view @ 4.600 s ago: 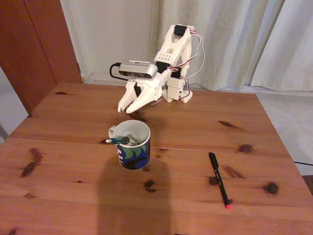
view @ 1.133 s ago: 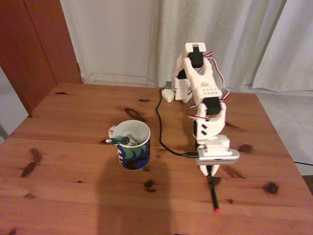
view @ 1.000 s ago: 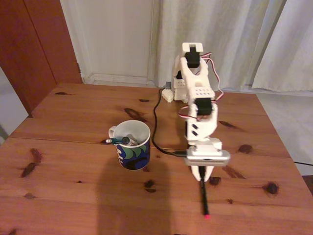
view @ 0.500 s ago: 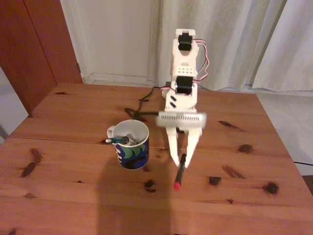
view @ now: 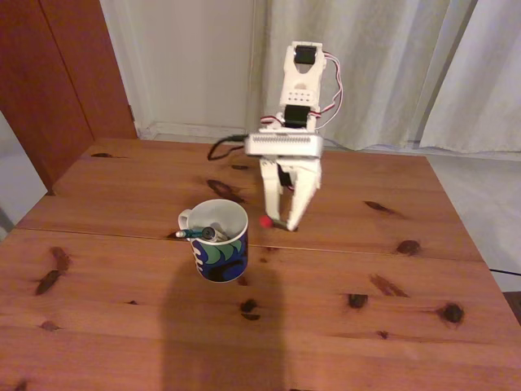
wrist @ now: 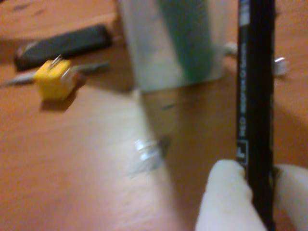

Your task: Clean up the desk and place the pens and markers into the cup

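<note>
In the fixed view the white cup (view: 221, 244) with its blue-green pattern stands on the wooden desk (view: 114, 326). A teal pen (view: 189, 234) and a marker end (view: 210, 234) lean inside it. My gripper (view: 282, 221) hangs just right of the cup's rim, shut on the black pen (view: 273, 221), whose pink-red tip (view: 264, 220) points toward the cup. In the wrist view the black pen (wrist: 255, 96) runs upright between my white fingertips (wrist: 224, 197), with the blurred cup (wrist: 168, 43) beyond it.
A black cable (view: 224, 145) loops from the wrist camera down behind the arm. The wrist view shows a yellow block (wrist: 55, 79) and a dark flat object (wrist: 62, 43) lying on the wood at the left. White curtains hang behind the desk's far edge.
The gripper closed on the black pen at the desk's right, lifted it off the wood and swung left and back; it now hangs beside the cup.
</note>
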